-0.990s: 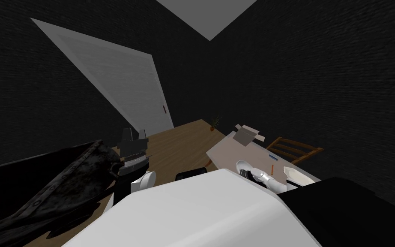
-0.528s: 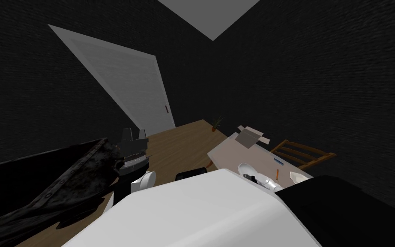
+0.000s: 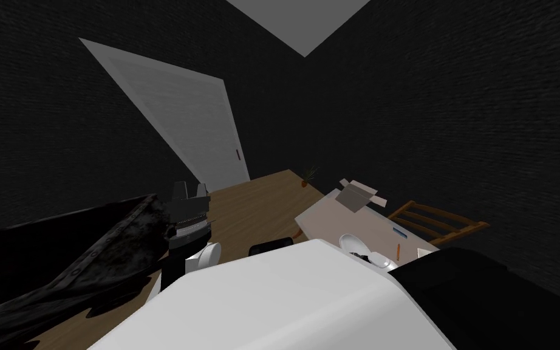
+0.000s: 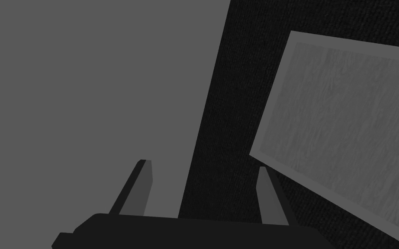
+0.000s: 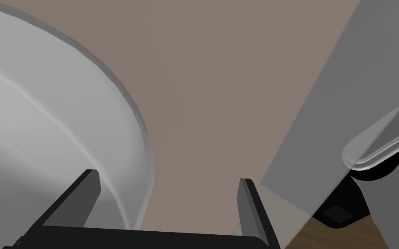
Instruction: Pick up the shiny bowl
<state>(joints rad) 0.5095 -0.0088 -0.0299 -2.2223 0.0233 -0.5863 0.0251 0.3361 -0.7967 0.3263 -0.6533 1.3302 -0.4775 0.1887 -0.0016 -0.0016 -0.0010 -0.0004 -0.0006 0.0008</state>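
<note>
The bowl (image 3: 351,242) is pale and glossy and sits on the beige table (image 3: 324,214) near its front edge, just past my chest. In the right wrist view the bowl (image 5: 43,125) looms large beside the bare tabletop (image 5: 220,86). My right gripper (image 5: 168,188) is open and its jaws straddle the bowl's rim, with one finger (image 5: 88,190) over the bowl's inside and the other over the table. In the head view the right gripper (image 3: 364,255) sits at the bowl's near side. My left gripper (image 3: 189,192) is raised at the left, and its fingers (image 4: 142,186) stand open and hold nothing.
Further along the table lie an open cardboard box (image 3: 358,195), a blue item (image 3: 399,232) and an orange pen (image 3: 398,250). A wooden chair (image 3: 440,220) stands behind the table. A dark, rumpled piece of furniture (image 3: 78,255) is at my left, and a white door (image 3: 181,133) and a small plant (image 3: 308,175) are ahead.
My head view has swung, so the table and chair slid right and the door shifted right. The right forearm now shows shorter beside my chest, closer to the bowl.
</note>
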